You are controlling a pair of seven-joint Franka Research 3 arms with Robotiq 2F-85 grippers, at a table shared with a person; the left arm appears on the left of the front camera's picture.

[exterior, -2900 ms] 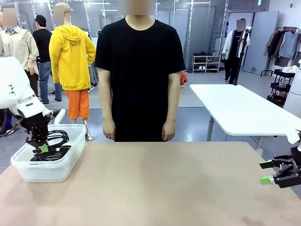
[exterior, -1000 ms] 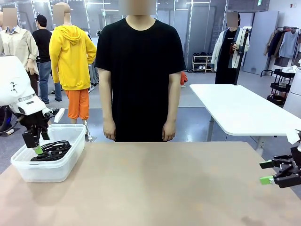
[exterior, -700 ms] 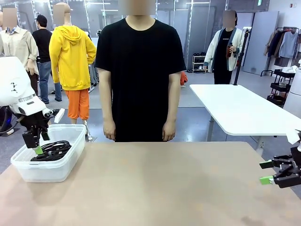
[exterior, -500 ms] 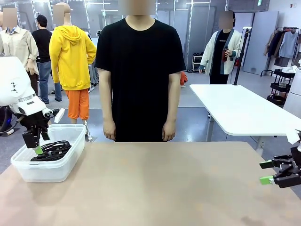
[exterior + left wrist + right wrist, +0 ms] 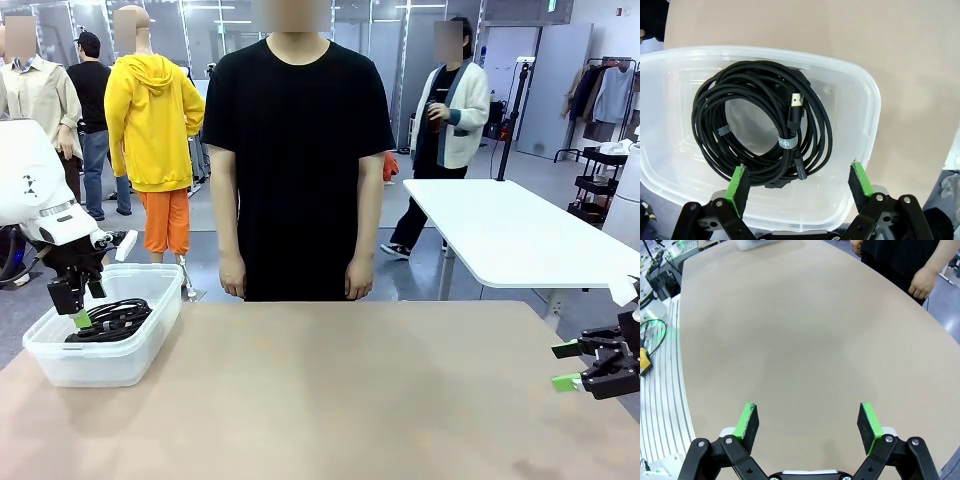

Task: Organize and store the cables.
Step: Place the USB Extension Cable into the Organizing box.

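The cables (image 5: 110, 320) lie as black coils inside a clear plastic bin (image 5: 140, 350) at the table's left edge. From the left wrist they show as tied coils (image 5: 760, 130) with a gold-tipped plug, resting on the bin's floor (image 5: 850, 115). My left gripper (image 5: 78, 300) hovers just above the bin, open and holding nothing; its green pads (image 5: 736, 182) frame the coils from above. At the table's right edge my right gripper (image 5: 570, 365) stands open over bare tabletop, with nothing between its green pads (image 5: 747, 422).
A person in a black shirt (image 5: 298, 150) stands at the far side, hands (image 5: 233, 280) hanging by the table edge. The wooden tabletop (image 5: 340, 400) stretches bare between the bin and the right gripper. A white table (image 5: 510, 235) stands behind on the right.
My left gripper has opened over the bin, leaving the coil inside. Over the last second neither arm moves; a passer-by in the background walks left.
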